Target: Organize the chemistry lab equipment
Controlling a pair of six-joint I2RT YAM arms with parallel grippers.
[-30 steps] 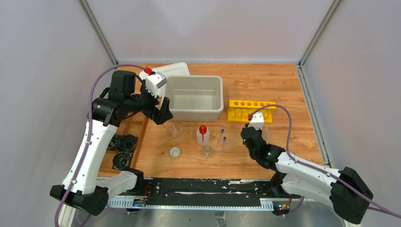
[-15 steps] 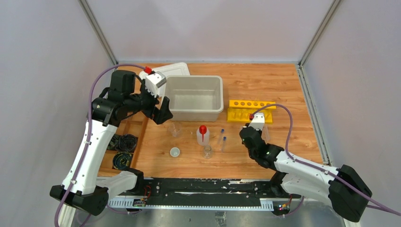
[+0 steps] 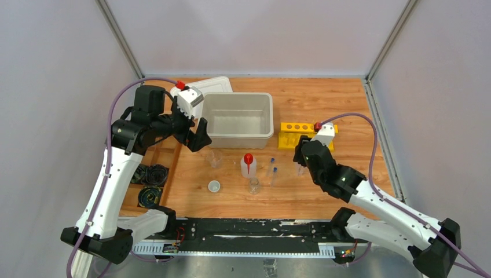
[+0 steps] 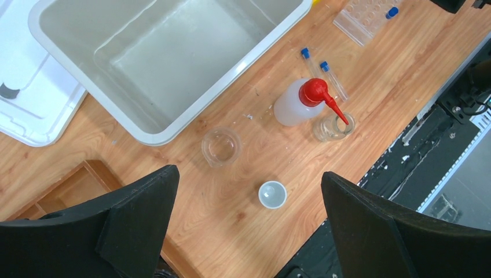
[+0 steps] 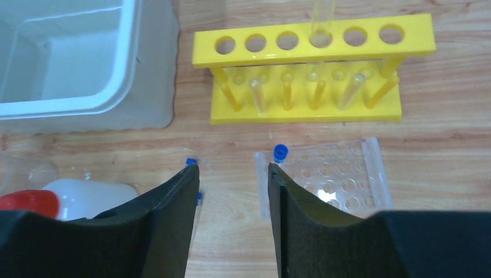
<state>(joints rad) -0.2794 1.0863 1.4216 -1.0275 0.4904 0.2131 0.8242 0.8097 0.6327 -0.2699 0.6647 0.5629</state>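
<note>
Two blue-capped test tubes (image 3: 271, 170) lie on the table between the white squeeze bottle (image 3: 248, 165) with red nozzle and my right gripper (image 3: 300, 156). That gripper (image 5: 233, 168) is open and holds nothing. It hovers just left of a clear well tray (image 5: 339, 174), where a blue-capped tube (image 5: 280, 152) stands in the near-left corner. One clear tube (image 5: 322, 20) sits in the yellow rack (image 5: 312, 110). A glass beaker (image 4: 220, 146), a tiny white cup (image 4: 272, 194) and a small glass flask (image 4: 331, 127) stand below my open left gripper (image 4: 249, 174), which hangs high above them.
A grey bin (image 3: 238, 119) stands at the back centre, with its white lid (image 3: 215, 84) behind it. Black cable coils (image 3: 150, 184) lie in a wooden tray at the left edge. The black rail (image 3: 243, 227) runs along the near edge.
My right gripper has gone from shut to open and has moved back and up toward the yellow rack. The left arm has not moved.
</note>
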